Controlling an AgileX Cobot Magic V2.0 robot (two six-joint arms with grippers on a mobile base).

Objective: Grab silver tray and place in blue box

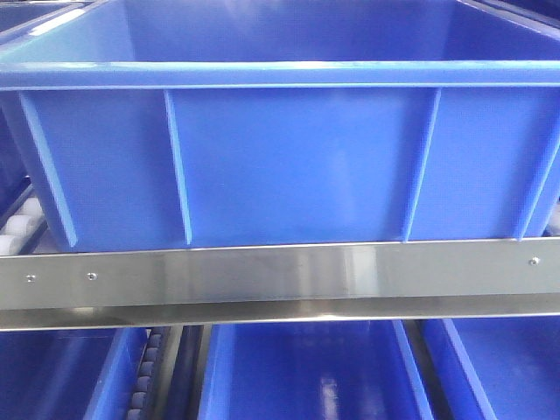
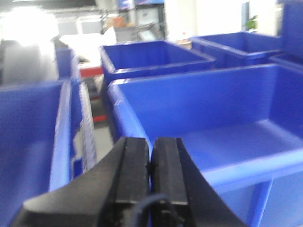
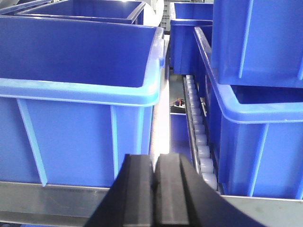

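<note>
A racked storage aisle of blue crates on a steel rail [image 1: 280,276] and rollers [image 3: 201,142]. Both the left gripper [image 2: 150,163] and right gripper [image 3: 155,189] are clenched empty, held level, facing the blue box [image 1: 280,157] straight ahead. The silver tray appears in no view.

No text, label or number is readable anywhere.
</note>
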